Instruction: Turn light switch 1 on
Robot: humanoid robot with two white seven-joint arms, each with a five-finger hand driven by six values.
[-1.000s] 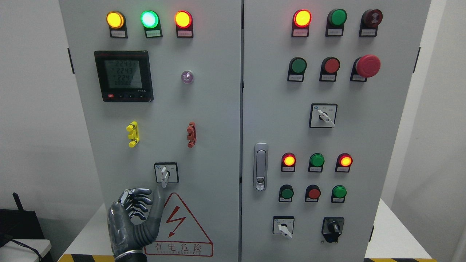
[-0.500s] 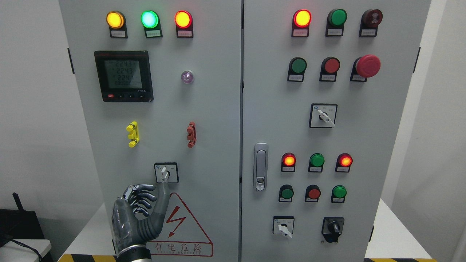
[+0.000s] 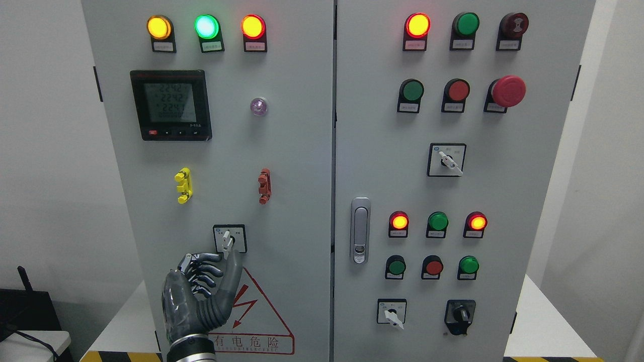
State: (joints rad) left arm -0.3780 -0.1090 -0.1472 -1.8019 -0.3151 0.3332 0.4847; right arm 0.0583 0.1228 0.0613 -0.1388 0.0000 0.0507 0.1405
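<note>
Fingers of the left hand are loosely curled and grip nothing, the thumb tip now just under the white lever of the light switch low on the left cabinet door. Over the last second the hand has climbed up and to the right toward it. Contact looks imminent; turning remains undone. No right hand shows.
</note>
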